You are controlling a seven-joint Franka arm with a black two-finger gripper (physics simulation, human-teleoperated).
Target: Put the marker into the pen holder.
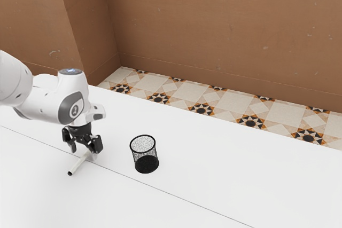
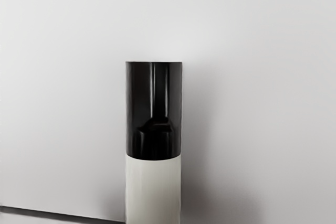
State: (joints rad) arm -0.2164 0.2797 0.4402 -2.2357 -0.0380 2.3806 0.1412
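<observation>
Exterior view: black two-finger gripper (image 1: 83, 151) low over the white tabletop (image 1: 214, 166), directed downward. Fingers parted, a clear gap between them; closed on nothing. Whether either finger brushes the marker cannot be told.

White cylindrical marker with a black end (image 1: 79, 165) lying on the tabletop, on its side, partly beneath the gripper. Small dark tip points away from the hand, toward the exterior view's lower left; the long black end is hidden under the fingers.

Pen holder, black wire mesh, round, open-topped, dark base (image 1: 145, 155): upright on the tabletop, apart from the marker, toward the exterior view's right of the gripper.

Wrist view: black end seen whole, glossy, with part of the white barrel adjoining it. Thin dark seam (image 2: 58, 216) in the tabletop runs near the barrel.

Background: brown wall (image 1: 214, 30), patterned tile floor (image 1: 230, 102).
</observation>
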